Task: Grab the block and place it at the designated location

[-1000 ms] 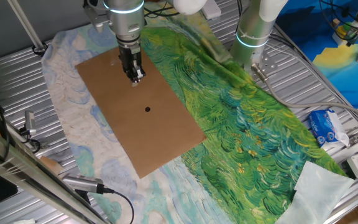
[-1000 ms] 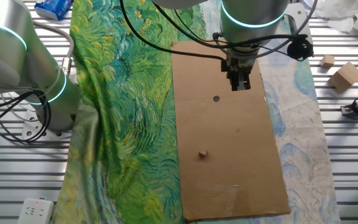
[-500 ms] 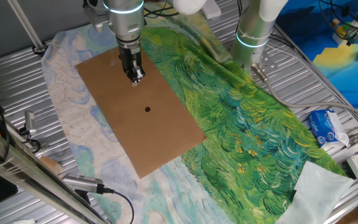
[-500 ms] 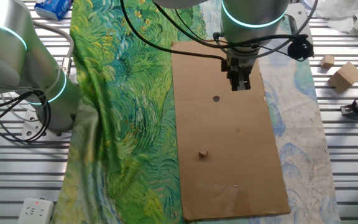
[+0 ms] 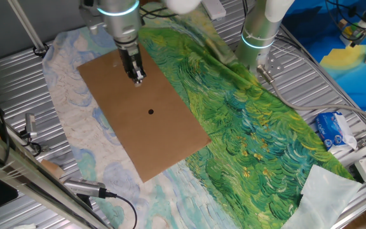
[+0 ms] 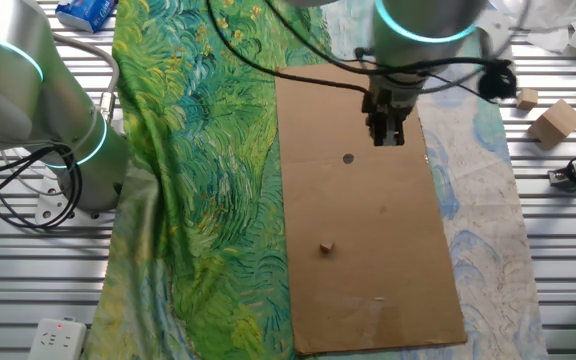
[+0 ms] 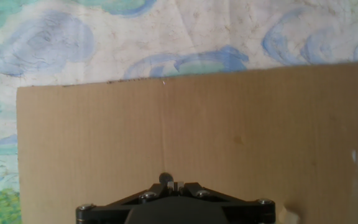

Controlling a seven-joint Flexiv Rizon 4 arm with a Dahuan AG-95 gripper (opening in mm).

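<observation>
1. The table (image 5: 5,70) under me is ribbed metal, draped with a pale blue-and-cream cloth (image 5: 62,127) on one side and a green painted-pattern cloth (image 5: 246,127) on the other; a brown cardboard sheet (image 6: 388,260) lies flat across both.
2. Nearest to me, in the hand view, I see only bare cardboard running to its far edge, then the pale cloth beyond. The dark base of my fingers (image 7: 174,184) fills the bottom edge, and a pale corner of something peeks out at the lower right; I cannot tell what it is.
3. My fingers (image 6: 386,135) hang over the cardboard near one end, drawn close together with nothing between them that I can see, so I judge I hold nothing.
4. A little further out sits the designated location (image 6: 348,158), a small black dot, near my fingertips and slightly to one side.
5. Farther still, toward the opposite end of the sheet, the block (image 6: 326,247) rests alone on the cardboard, well apart from my fingers, with the dot lying off to one side, not between us.
6. By my reckoning the task is barely started: the block is ungrasped and not on the dot. Reaching it, gripping it and carrying it to the dot all remain.
</observation>
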